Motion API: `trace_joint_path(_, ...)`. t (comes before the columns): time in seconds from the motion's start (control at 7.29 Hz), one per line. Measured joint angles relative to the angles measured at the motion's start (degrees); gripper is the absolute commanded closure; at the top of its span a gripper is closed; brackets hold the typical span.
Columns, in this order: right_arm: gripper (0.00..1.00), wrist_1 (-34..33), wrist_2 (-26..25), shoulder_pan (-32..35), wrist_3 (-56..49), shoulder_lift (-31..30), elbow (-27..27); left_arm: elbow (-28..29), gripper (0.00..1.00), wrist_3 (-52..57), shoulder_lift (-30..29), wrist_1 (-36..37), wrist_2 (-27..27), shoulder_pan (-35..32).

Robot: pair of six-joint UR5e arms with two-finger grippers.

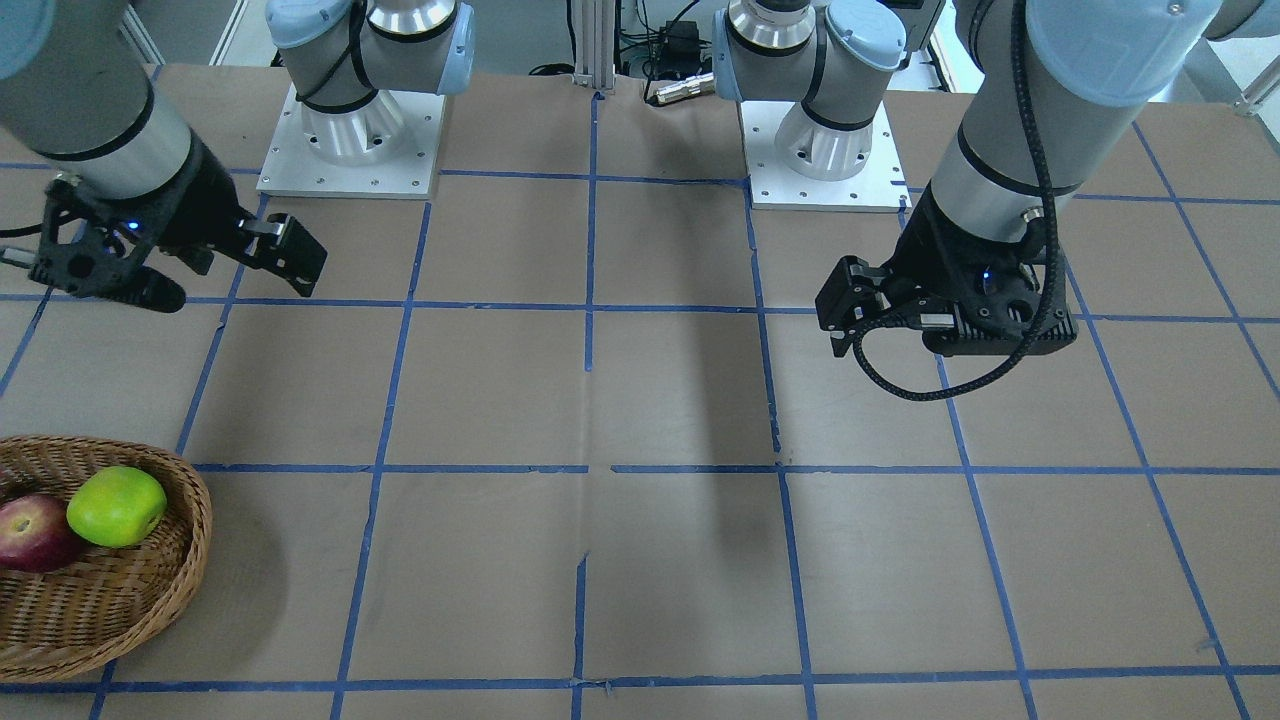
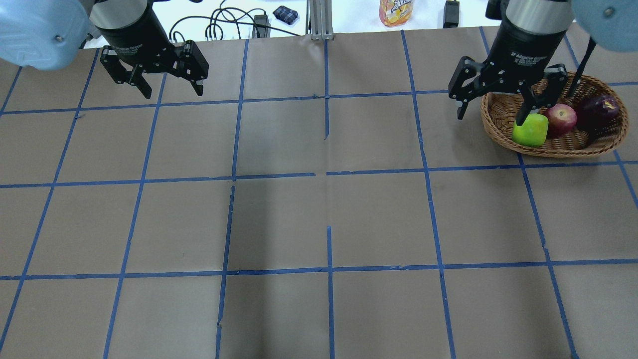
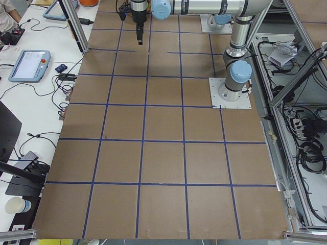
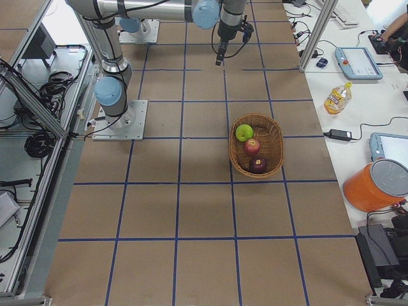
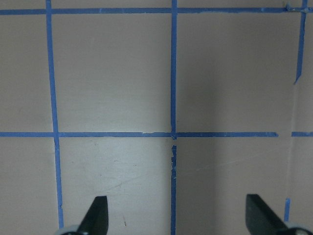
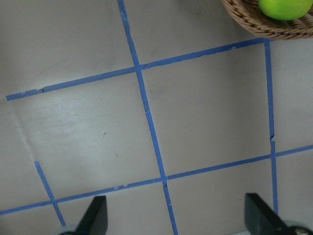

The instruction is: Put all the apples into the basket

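Basket (image 2: 498, 127) of oval brown wicker, long axis left-right, holds yellow-green apple (image 2: 531, 130), red apple (image 2: 561, 118), maroon apple (image 2: 598, 108); left end effector (image 2: 173, 92), right end effector (image 2: 491, 117) gape empty.

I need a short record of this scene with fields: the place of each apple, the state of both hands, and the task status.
green apple: in basket, at the end nearest the table's middle
red apple: in basket, between the other two
maroon apple: in basket, far end
left hand: open, empty, above table
right hand: open, empty, holds no apple
task: looks done, all three apples inside
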Motion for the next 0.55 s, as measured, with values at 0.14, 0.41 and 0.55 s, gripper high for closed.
trace_joint_path(0.14, 0.0, -0.26, -0.17, 0.66, 0.02, -3.15, 2.19, 0.0, 0.0, 0.0, 0.0, 0.0, 0.0, 0.0)
trace_joint_path(0.41, 0.0, -0.24, -0.2, 1.08, -0.09, -6.0, 3.74, -0.06, 0.0, 0.0, 0.0, 0.04, 0.06, 0.01)
trace_joint_path(0.55, 0.0, -0.46, -0.03, 1.12, -0.11, -6.31, 3.94, -0.08, 0.0, 0.0, 0.02, 0.05, 0.06, 0.06)
